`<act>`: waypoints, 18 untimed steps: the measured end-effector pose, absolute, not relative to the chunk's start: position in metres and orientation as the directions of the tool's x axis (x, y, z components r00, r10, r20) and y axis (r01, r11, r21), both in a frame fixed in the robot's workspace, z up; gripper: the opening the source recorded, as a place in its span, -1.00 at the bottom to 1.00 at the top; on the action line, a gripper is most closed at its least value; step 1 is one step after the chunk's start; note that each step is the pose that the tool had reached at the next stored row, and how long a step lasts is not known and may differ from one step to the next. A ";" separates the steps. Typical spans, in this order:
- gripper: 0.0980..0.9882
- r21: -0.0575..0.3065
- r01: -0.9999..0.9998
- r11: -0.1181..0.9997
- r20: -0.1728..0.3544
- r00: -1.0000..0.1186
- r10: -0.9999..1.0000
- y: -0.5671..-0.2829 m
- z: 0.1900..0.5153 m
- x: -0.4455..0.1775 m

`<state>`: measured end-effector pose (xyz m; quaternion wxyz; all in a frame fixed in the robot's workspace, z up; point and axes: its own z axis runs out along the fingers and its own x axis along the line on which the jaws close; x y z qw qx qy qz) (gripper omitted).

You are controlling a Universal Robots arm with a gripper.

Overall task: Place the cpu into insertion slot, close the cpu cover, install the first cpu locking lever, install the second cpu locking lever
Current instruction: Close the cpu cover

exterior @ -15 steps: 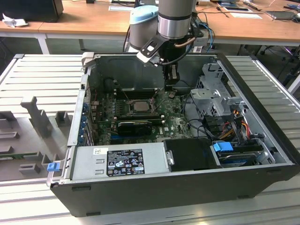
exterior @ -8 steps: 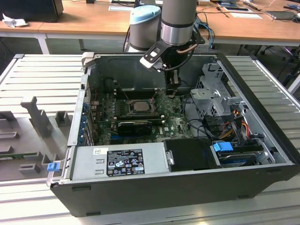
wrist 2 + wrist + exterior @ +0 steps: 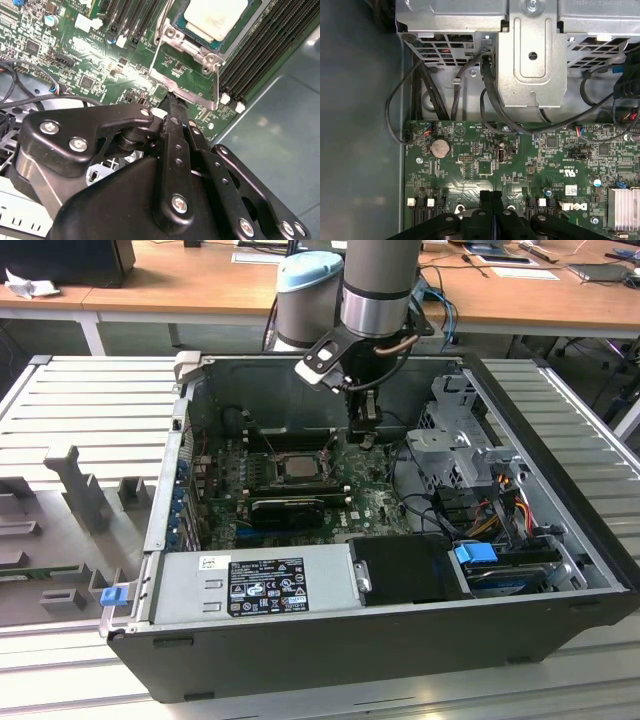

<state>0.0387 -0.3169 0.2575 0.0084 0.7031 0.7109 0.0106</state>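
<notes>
Exterior view, centre: gripper [image 3: 366, 438] hangs just right of the seated cpu [image 3: 297, 466], fingers [image 3: 175, 131] pressed together, tips at the cover [image 3: 190, 48] edge, likely to push it.

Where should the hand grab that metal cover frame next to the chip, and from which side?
Probably by the outer rim bar of the cpu cover, the bar farthest from the cpu. Its middle is a big window, so only the thin rim bars give metal to pinch. Come from the side away from the cpu, where the hand sits, shut, right by that bar.
</notes>
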 end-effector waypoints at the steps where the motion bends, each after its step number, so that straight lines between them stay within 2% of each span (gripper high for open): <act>1: -0.98 0.027 1.000 0.011 0.003 -0.011 1.000 -0.317 0.257 0.038; 18: -0.98 0.027 1.000 0.011 0.003 -0.011 1.000 -0.317 0.257 0.021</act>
